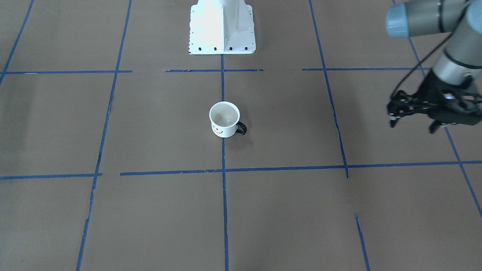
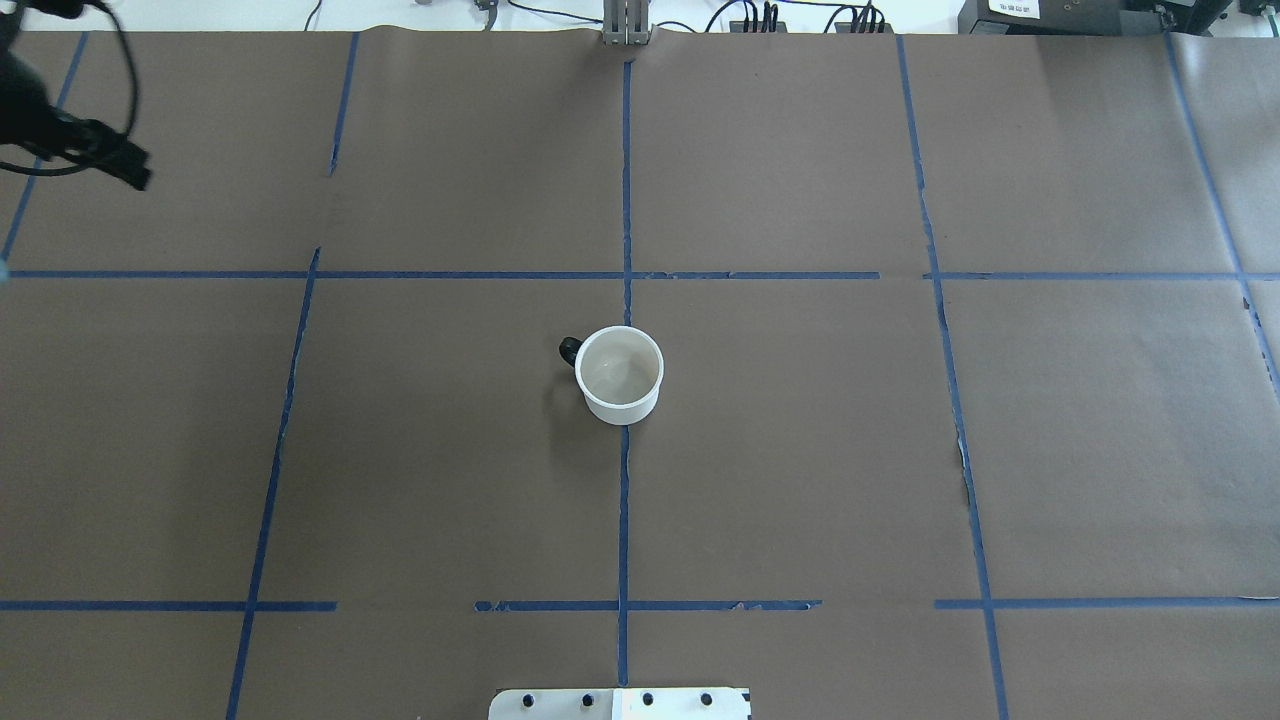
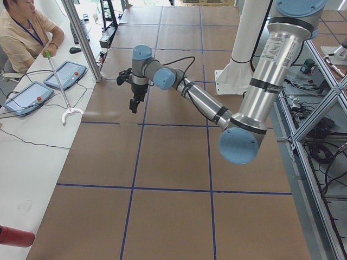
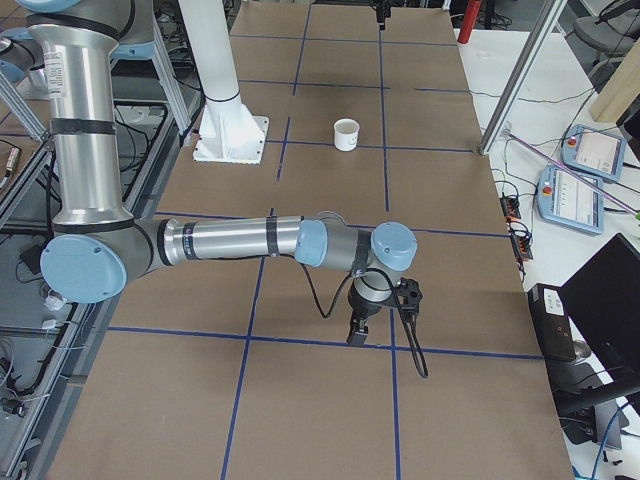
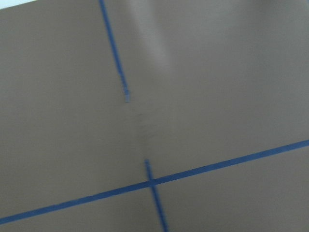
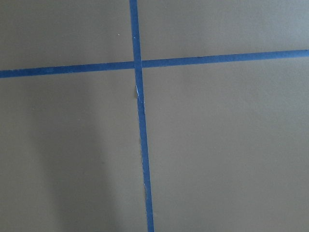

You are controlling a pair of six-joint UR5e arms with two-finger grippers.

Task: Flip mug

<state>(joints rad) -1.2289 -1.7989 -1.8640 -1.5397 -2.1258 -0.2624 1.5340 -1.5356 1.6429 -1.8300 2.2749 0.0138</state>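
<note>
The mug [image 1: 224,119] stands upright, mouth up, at the table's middle on a blue tape line. Its smiley face shows in the front-facing view, and its black handle [image 1: 241,128] points toward the robot's left side. It also shows in the overhead view [image 2: 620,374] and in the right side view [image 4: 346,134]. My left gripper [image 1: 412,126] hovers far off to the mug's side, open and empty; the overhead view shows it at the top left [image 2: 120,168]. My right gripper [image 4: 357,335] shows only in the right side view, open and empty.
The white robot base [image 1: 222,30] stands at the table's robot side. Blue tape lines grid the brown table cover [image 2: 800,450]. An operator [image 3: 21,38] sits at a side bench with teach pendants [image 3: 24,96]. Both wrist views show only bare table and tape.
</note>
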